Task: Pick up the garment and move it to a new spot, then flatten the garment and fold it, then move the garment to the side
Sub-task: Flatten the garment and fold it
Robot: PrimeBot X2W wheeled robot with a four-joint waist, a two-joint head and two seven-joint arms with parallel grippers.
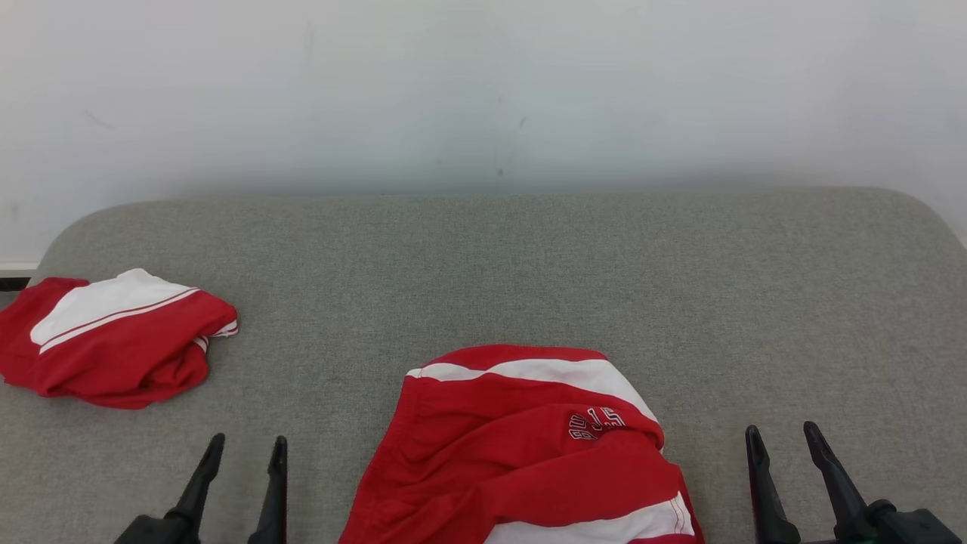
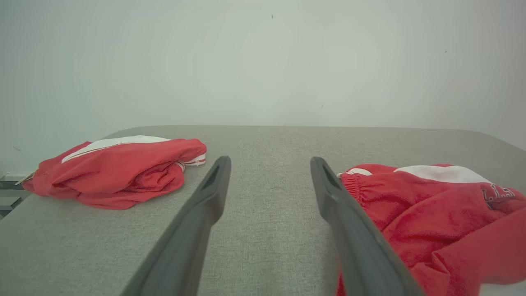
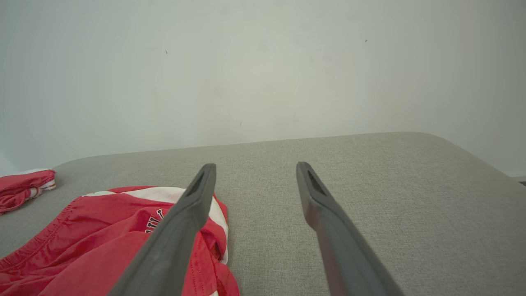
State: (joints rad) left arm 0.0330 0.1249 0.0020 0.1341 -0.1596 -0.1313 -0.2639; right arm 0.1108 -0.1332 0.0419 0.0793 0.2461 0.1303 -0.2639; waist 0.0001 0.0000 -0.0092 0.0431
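Garment: we see the red garment (image 1: 521, 453) with white bands lying crumpled on the grey table (image 1: 529, 264), at the middle of the table's near edge, with a small printed crest facing up.
Second garment: a red and white bundle (image 1: 113, 340) sits at the table's left edge, well apart from the first.
Left gripper: the left gripper (image 1: 248, 446) hovers over the table's near edge, left of the middle. Its fingers (image 2: 213, 181) are spread wide with only bare table between them. Its wrist view shows one finger crossing the garment's gathered hem, but they do not touch.
Right gripper: the right gripper (image 1: 782, 434) hovers over the table's near edge, right of the middle, fingers spread and holding nothing.
Table: we see a grey fabric top with rounded far corners.
Wall: a pale wall (image 1: 483, 91) rises behind the table's far edge.
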